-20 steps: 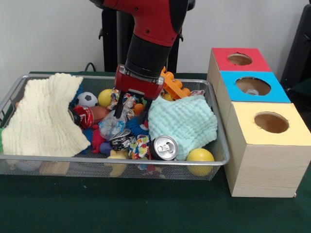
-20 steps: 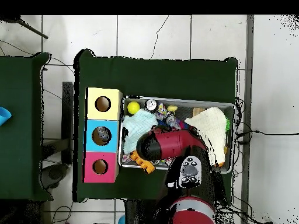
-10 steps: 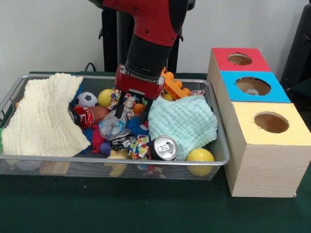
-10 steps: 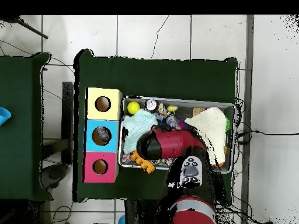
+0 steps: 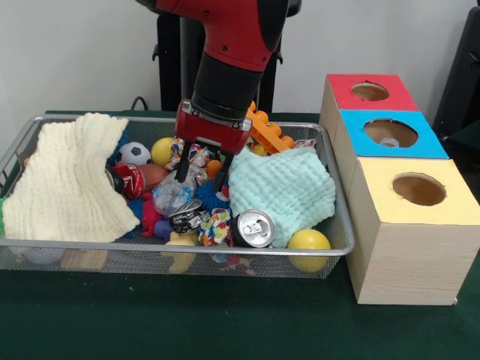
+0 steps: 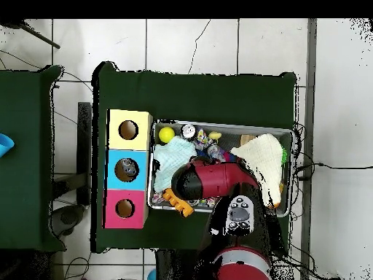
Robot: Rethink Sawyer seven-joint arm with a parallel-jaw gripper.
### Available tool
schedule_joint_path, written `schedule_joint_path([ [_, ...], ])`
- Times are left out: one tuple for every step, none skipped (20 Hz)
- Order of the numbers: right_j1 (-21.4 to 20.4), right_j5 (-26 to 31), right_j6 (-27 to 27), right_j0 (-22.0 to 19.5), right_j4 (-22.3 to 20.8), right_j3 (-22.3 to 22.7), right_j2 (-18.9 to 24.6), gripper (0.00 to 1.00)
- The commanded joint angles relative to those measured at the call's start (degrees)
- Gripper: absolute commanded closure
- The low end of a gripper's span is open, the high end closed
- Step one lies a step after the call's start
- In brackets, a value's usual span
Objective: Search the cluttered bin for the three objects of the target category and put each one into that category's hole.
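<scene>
The gripper (image 5: 199, 177) hangs low over the middle of the wire bin (image 5: 45, 244), its two dark fingers (image 5: 182, 171) spread apart and pointing down, nothing between them. Right under the tips lies a crumpled clear wrapper (image 5: 171, 196), and I cannot tell whether the tips touch it. Just behind the fingers sits a colourful crinkled wrapper (image 5: 192, 155) with a small orange ball (image 5: 214, 167) beside it. On one side of the gripper, close by, there's a red can (image 5: 130, 180) lying on its side, with a soccer ball (image 5: 135, 153) and a yellow ball (image 5: 162, 150) behind it. On the other side spreads the mint cloth (image 5: 283, 187), and the orange toy blocks (image 5: 267, 132) peek out behind the arm's wrist. Toward the bin's front rim stands a tilted can (image 5: 253, 228), silver top facing up, next to another patterned wrapper (image 5: 216, 225); a second yellow ball (image 5: 308, 241) rests in the front corner. Further off, the cream cloth (image 5: 67, 180) covers the bin's other end. Well apart, outside the bin, stand the yellow box (image 5: 409, 232), blue box (image 5: 390, 135) and red box (image 5: 369, 91), each with a round hole on top. From overhead, the arm (image 6: 211, 180) covers the bin's centre.
</scene>
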Motion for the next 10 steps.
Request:
schedule_joint_path([
  [-0.6,2.0,2.2,-1.5,-0.6,3.0,4.7,0.0],
  [-0.8,2.3,1.8,-1.6,-0.6,3.0,4.7,0.0],
  [-0.8,2.4,1.8,-1.6,-0.6,3.0,4.7,0.0],
  [-0.8,2.4,1.9,-1.5,-0.6,2.9,4.6,0.0],
  [-0.6,2.4,2.0,-1.4,-0.7,2.8,4.5,0.0],
  [-0.5,2.3,2.0,-1.3,-0.7,2.6,4.3,0.0],
  [-0.5,2.4,2.0,-1.3,-0.7,2.6,4.3,0.0],
  [-0.4,2.3,2.1,-1.2,-0.7,2.6,4.3,0.0],
  [-0.4,2.3,1.9,-1.2,-0.9,2.6,4.4,0.0],
  [-0.4,2.3,1.8,-1.3,-0.9,2.6,4.4,0.0],
])
